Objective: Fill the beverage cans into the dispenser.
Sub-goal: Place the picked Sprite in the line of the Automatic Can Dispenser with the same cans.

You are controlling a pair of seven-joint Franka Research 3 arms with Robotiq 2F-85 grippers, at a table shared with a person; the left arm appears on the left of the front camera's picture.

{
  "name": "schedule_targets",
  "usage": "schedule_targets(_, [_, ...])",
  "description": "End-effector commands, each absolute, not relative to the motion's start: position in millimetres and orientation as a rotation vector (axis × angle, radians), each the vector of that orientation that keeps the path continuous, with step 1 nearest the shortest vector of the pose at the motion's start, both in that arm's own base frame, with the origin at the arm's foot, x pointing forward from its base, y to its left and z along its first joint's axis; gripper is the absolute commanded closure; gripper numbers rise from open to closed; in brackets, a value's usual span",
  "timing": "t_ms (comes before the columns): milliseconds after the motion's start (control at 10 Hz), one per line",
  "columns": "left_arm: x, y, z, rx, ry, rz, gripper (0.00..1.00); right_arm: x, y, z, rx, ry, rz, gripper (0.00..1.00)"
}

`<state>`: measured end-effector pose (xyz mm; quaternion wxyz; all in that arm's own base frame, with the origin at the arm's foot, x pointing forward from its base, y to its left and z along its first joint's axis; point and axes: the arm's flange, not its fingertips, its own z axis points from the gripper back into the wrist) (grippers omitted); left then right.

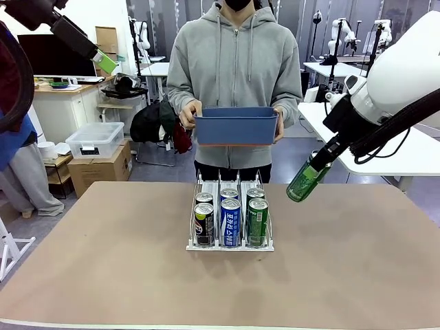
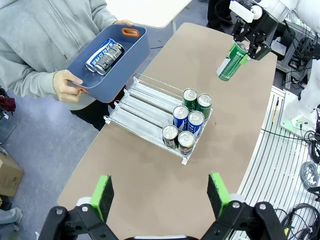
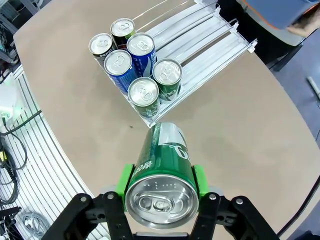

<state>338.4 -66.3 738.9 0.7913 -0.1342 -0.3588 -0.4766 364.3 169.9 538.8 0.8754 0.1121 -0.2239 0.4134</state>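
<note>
Left of the dispenser (image 1: 230, 246), high: left gripper (image 2: 160, 192) spread wide, empty | dispenser front: six cans (image 1: 230, 220), two per lane | behind dispenser: person (image 1: 234, 62) holds blue bin (image 1: 236, 127) | right of dispenser, above table (image 1: 103, 275): right gripper (image 1: 328, 155) clamps tilted green can (image 1: 307, 177).

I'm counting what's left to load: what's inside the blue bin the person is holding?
Two cans lie inside the blue bin: one blue-and-white can, one black can. In the front view its wall hides them.
</note>
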Motion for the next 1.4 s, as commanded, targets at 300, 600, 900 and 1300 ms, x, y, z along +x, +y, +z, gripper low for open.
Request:
schedule_targets(300, [338,-65,738,-0.296,-0.766,-1.027,0.00,342,186,523,0.174,-0.477,0.730,0.42])
schedule_targets(600, [338,-65,738,-0.296,-0.766,-1.027,0.00,322,214,511,0.207,-0.444,0.625,0.42])
schedule_targets(900, [338,-65,738,-0.296,-0.766,-1.027,0.00,308,242,499,0.197,-0.394,0.656,0.42])
schedule_targets(1300, [338,-65,738,-0.296,-0.766,-1.027,0.00,312,267,470,0.244,-0.410,0.755,0.42])
